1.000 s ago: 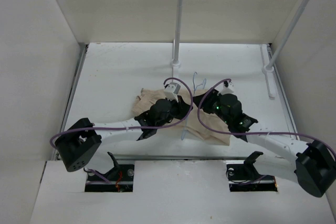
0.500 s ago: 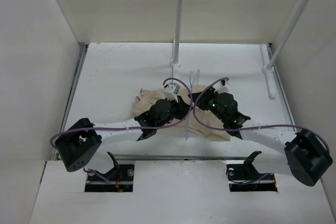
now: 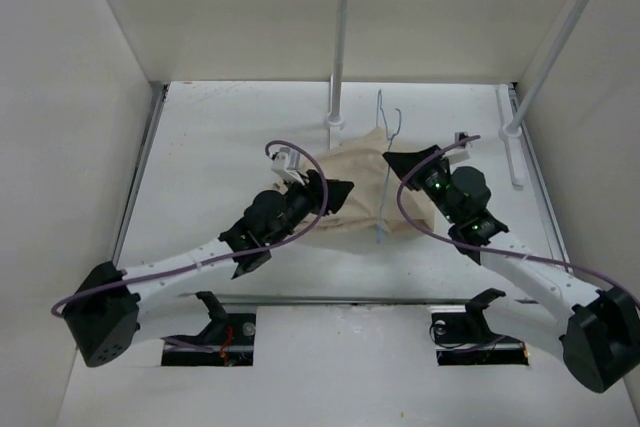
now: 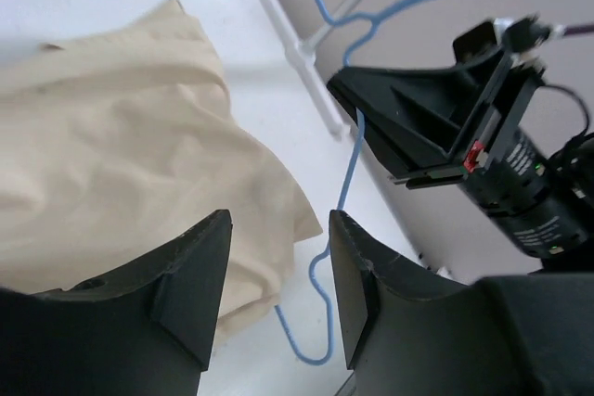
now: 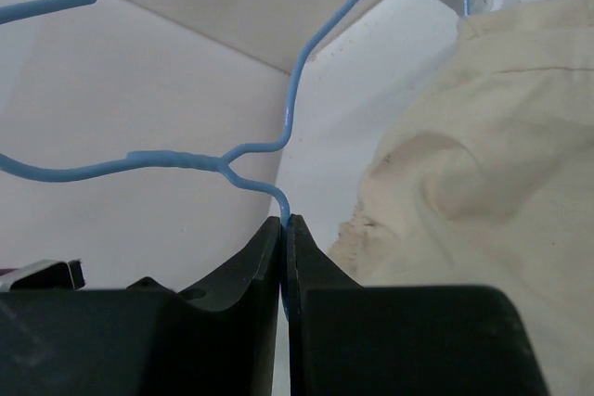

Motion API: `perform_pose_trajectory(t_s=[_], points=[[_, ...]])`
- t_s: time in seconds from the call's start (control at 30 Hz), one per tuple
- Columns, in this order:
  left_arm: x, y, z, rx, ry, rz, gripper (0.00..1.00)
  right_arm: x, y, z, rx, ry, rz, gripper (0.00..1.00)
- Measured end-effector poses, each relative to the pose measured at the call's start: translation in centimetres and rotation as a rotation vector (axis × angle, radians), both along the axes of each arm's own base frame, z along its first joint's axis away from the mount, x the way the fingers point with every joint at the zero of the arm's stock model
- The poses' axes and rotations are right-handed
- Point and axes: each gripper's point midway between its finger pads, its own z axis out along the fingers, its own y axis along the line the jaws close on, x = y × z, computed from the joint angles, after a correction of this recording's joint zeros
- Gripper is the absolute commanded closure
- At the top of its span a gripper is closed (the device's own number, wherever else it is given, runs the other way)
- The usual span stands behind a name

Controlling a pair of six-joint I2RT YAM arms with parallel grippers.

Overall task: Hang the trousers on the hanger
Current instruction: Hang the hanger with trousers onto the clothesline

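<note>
Cream trousers (image 3: 350,192) hang in wrinkled folds above the centre of the white worktop (image 3: 220,147), just in front of the foot of an upright white pole (image 3: 340,37). The cloth looks soft and thick, with rounded creases and a loose hem at its right edge.

A thin pale blue wire hanger (image 3: 384,182) is held up in the air with the trousers threaded over it, its hook pointing to the far wall. The right claw (image 3: 398,161) has its fingers pressed together on the wire just below the hook, probably to lift and carry the frame with the cloth already over it.

The left claw (image 3: 335,190) hangs over the cloth's left part with its fingers spread and nothing between them, seemingly drawing away after letting go of the fabric.
</note>
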Motion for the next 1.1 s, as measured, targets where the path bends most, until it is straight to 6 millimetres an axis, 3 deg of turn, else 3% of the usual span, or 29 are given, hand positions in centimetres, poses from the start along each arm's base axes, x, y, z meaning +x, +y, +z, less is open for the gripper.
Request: perform_pose_trajectory(t_s=[0.17,0.27,0.43,0.57,0.67,0.77,0.87,1.1], points=[[0.2,3.4,4.4,-0.097,-0.057,0.070,0.57,0.2,-1.5,4.5,0.042,-0.041,0.009,0.92],[0.4,5.2,5.7,-0.126,-0.071,0.112,0.57,0.3,-2.1,8.1,0.062,-0.072,0.023,0.93],[0.8,6.1,5.0,-0.116,-0.038,0.142,0.58,-0.1,-3.4,16.0,0.064,-0.131,0.043,0.94],[0.5,5.9,3.6,-0.098,-0.001,0.133,0.58,-0.3,-6.1,24.1,0.062,-0.244,0.003,0.94],[0.0,5.5,2.3,-0.081,0.028,0.114,0.58,-0.1,-8.4,28.1,0.041,-0.307,-0.045,0.95],[-0.6,5.0,1.2,-0.064,0.047,0.091,0.58,1.3,-10.7,30.5,0.017,-0.329,-0.097,0.95],[-1.1,4.8,0.3,-0.050,0.063,0.074,0.58,3.4,-12.8,31.6,-0.004,-0.313,-0.138,0.95],[-1.5,4.3,-1.1,-0.024,0.089,0.053,0.57,9.2,-17.0,30.9,-0.019,-0.214,-0.211,0.95]])
